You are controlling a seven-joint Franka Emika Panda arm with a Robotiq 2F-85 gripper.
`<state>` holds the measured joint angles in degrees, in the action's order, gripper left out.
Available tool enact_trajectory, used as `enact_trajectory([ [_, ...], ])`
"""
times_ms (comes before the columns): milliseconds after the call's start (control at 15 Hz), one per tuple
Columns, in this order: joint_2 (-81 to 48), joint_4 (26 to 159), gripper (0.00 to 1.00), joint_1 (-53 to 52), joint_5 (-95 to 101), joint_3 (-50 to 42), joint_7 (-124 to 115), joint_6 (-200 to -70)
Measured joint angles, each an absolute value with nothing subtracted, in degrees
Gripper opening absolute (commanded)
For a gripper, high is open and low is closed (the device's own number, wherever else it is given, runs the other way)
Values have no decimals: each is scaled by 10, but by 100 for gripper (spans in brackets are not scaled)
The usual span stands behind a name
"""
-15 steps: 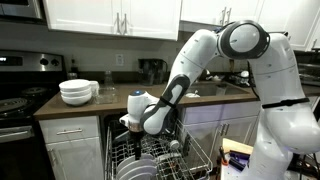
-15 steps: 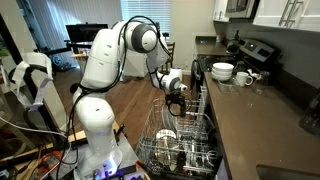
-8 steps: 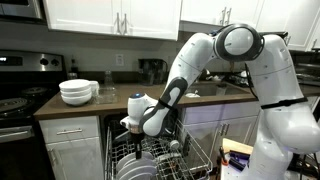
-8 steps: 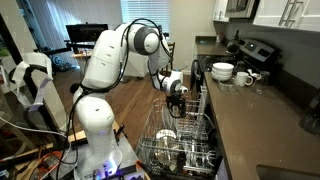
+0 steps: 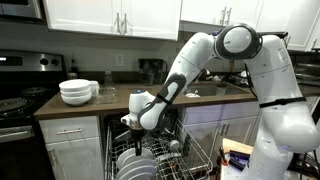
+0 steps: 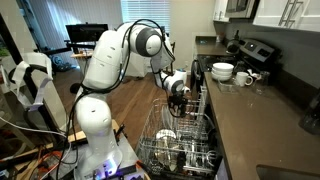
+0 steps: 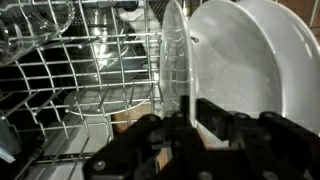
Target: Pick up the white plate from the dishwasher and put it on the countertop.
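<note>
The white plate (image 7: 176, 58) stands on edge in the dishwasher's wire rack (image 7: 70, 90), its thin rim facing the wrist camera. My gripper (image 7: 193, 118) reaches down into the rack, with a black finger on each side of that rim, still closing on the plate. More white dishes (image 7: 255, 60) stand just beside it. In both exterior views the gripper (image 5: 137, 138) (image 6: 180, 100) is low over the pulled-out rack (image 5: 200, 160) (image 6: 190, 150), with white dishes (image 5: 135, 166) below it. The dark brown countertop (image 5: 110, 102) (image 6: 262, 120) runs above the dishwasher.
A stack of deep white bowls (image 5: 77, 92) (image 6: 222, 71) sits on the countertop beside the black stove (image 5: 15, 105) (image 6: 255, 50). Glasses and cutlery fill the rack (image 6: 185, 158). The robot's white base (image 5: 251, 171) stands close beside the open dishwasher.
The jaws are closing from wide open onto the plate's rim. The arm has hardly moved.
</note>
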<state>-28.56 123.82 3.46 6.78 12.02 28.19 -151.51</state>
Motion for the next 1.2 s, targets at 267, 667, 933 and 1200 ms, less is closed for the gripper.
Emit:
enact_trajectory([
  [267,-285,1229,6,48,57,130,303,-1501],
  [667,-285,1225,6,66,6,155,356,-1469],
  [933,-276,1214,6,88,-40,163,412,-1423],
  [1200,-239,1210,6,98,-80,160,444,-1367],
])
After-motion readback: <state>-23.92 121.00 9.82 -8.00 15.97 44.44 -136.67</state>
